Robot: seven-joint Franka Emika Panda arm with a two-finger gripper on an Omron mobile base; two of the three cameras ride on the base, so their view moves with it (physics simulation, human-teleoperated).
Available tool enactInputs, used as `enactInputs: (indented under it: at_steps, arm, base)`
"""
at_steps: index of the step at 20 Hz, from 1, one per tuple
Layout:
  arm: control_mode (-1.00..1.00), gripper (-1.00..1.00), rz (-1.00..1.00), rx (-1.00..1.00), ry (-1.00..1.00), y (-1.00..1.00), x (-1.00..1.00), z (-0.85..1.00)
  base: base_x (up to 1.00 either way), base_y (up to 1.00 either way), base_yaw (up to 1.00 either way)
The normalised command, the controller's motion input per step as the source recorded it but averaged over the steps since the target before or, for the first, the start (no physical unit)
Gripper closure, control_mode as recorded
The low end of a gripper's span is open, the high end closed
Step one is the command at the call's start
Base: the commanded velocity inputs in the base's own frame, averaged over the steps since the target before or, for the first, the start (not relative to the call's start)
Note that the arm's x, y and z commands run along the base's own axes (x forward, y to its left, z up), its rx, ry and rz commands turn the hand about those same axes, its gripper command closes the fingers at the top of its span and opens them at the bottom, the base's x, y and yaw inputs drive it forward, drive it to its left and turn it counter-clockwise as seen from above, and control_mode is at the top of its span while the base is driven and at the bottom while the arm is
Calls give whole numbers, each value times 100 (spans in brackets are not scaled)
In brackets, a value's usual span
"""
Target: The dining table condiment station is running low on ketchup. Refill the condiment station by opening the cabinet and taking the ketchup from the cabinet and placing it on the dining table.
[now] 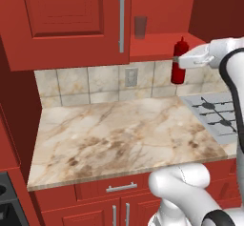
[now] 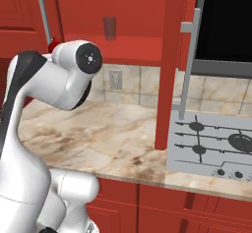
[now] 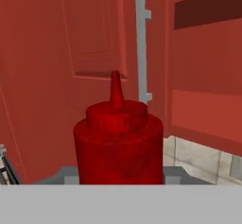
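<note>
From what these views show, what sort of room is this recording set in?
A kitchen, rendered: a marble counter with a tiled backsplash, a gas stovetop, and red wall cabinets above.

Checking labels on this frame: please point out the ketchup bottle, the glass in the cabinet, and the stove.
ketchup bottle (image 1: 178,70): left base view, on its red body below the hand.
glass (image 1: 140,27): left base view, on its middle, on the cabinet shelf.
stove (image 2: 212,146): right base view, on its grey top between the burners.

One ketchup bottle (image 1: 178,63). One drinking glass (image 1: 140,27) on cabinet shelf. One wall outlet (image 1: 131,77). One stovetop (image 1: 217,114). One marble counter (image 1: 114,134).
</note>
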Motion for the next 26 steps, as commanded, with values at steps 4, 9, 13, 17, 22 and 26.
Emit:
enactInputs:
  at_steps: [4, 9, 13, 17, 22, 26]
  arm:
    - [-100, 100, -5, -10, 10, -7, -97, -15]
    - [-100, 100, -11, -8, 11, -3, -63, -8]
    - [-100, 100, -9, -7, 5, 0, -19, -1]
    - [-100, 100, -3, -2, 0, 0, 0, 0]
    - [-100, 100, 0, 0, 0, 0, 0, 0]
    - [-100, 100, 0, 0, 0, 0, 0, 0]
  base:
    - [0, 0, 0]
    - [0, 0, 0]
    - [0, 0, 0]
    - [0, 0, 0]
    - [0, 0, 0]
    - [0, 0, 0]
